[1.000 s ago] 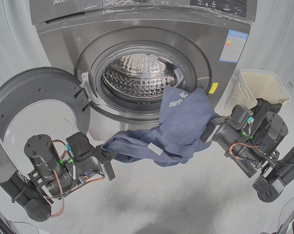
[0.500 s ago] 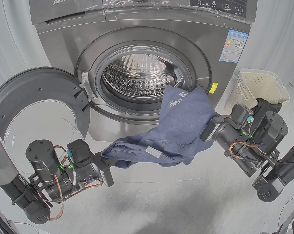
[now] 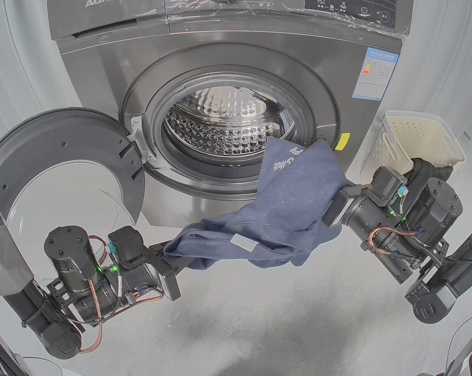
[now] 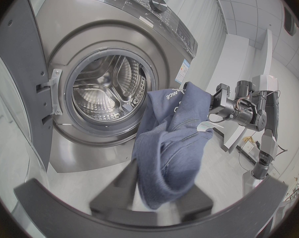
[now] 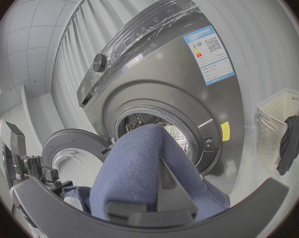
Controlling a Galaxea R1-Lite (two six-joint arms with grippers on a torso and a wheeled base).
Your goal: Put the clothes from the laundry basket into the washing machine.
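Observation:
A blue sweatshirt (image 3: pixel 283 204) hangs stretched between both grippers in front of the washing machine (image 3: pixel 225 95). My left gripper (image 3: pixel 176 257) is opening on its lower left end, below the open round door (image 3: pixel 63 168). My right gripper (image 3: pixel 336 204) is shut on the upper right end, level with the lower rim of the empty steel drum (image 3: pixel 220 124). In the left wrist view the sweatshirt (image 4: pixel 169 146) drapes over the fingers (image 4: pixel 119 189). In the right wrist view the sweatshirt (image 5: pixel 136 169) covers most of the fingers (image 5: pixel 169 189). The cream laundry basket (image 3: pixel 419 139) stands at the right, with a dark garment (image 5: pixel 290 139) over its rim.
The machine's door stands swung open at the left, close to my left arm. Grey floor (image 3: pixel 278 319) lies bare in front of the machine. Pale curtains (image 3: pixel 16 53) hang behind it. The basket (image 5: pixel 278 126) sits on the floor against the machine's right side.
My left gripper has dropped and drawn back slightly with its end of the sweatshirt, pulling the cloth a little tauter. The right gripper has barely moved.

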